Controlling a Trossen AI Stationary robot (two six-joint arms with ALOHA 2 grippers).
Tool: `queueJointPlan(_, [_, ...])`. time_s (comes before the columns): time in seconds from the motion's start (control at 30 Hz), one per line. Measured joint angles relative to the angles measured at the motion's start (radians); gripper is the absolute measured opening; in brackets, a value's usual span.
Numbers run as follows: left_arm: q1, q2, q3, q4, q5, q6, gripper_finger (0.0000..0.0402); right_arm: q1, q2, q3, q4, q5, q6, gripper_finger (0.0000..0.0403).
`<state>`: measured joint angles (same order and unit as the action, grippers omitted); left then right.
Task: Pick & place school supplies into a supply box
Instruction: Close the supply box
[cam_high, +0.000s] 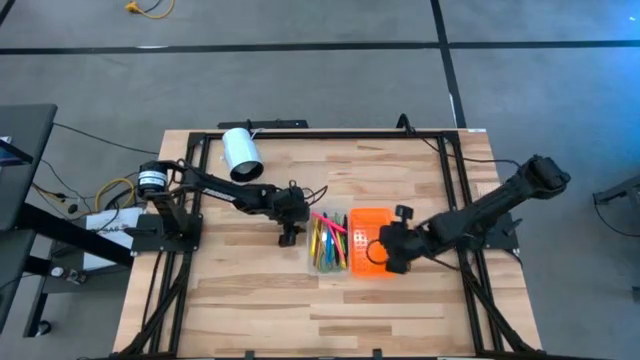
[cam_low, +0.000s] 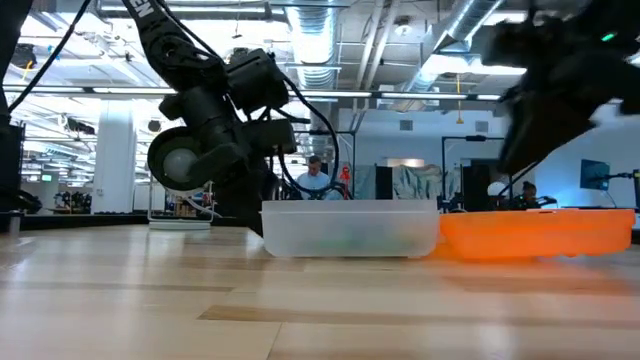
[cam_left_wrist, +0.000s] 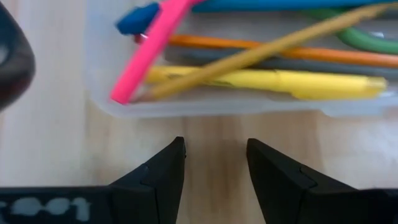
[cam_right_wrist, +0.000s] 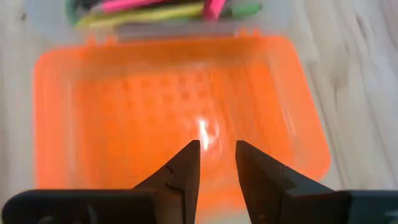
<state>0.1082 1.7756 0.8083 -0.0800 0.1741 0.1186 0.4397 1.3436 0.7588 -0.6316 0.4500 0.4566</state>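
Note:
The supply box is open. Its clear base (cam_high: 328, 243) holds several pens and pencils (cam_left_wrist: 273, 81) in yellow, pink, blue and orange, plus a green handle loop (cam_left_wrist: 367, 40). The orange lid (cam_high: 368, 243) lies flat on the table, hinged out toward the table's right. My left gripper (cam_left_wrist: 214, 155) is open and low over the table just left of the base's wall (cam_left_wrist: 217, 109), touching nothing. My right gripper (cam_right_wrist: 216, 152) hovers over the lid (cam_right_wrist: 180, 106) with a narrow gap between its fingers. In the low view it stands above the lid (cam_low: 540, 232).
A white cylinder (cam_high: 240, 153) lies at the far left part of the table, beyond the left arm. A black frame (cam_high: 455, 190) runs along the table's edges. Bare wood shows near the table's front edge (cam_high: 320, 320). People are in the room behind (cam_low: 315, 175).

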Motion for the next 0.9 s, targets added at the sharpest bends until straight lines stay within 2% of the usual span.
queueJointPlan(0.13, [-0.034,-0.026,-0.002,-0.045,-0.034,-0.016,0.0161,0.077,-0.036,0.000,-0.161,0.001,0.154,0.0097])
queueJointPlan(0.3, [-0.078,-0.031,-0.003,-0.055,-0.081,-0.040,0.0161,0.142,-0.002,0.000,-0.293,0.024,0.289,0.0097])
queueJointPlan(0.7, [-0.152,-0.030,-0.004,-0.015,-0.128,-0.095,0.0161,0.219,0.082,-0.008,-0.348,0.050,0.396,0.0097])
queueJointPlan(0.8, [-0.170,-0.030,-0.004,-0.004,-0.138,-0.109,0.0161,0.249,0.078,-0.051,-0.348,0.050,0.446,0.0097])
queueJointPlan(0.9, [-0.188,-0.030,-0.030,0.083,-0.145,-0.116,0.0161,0.281,0.066,-0.125,-0.271,0.067,0.499,0.0097])
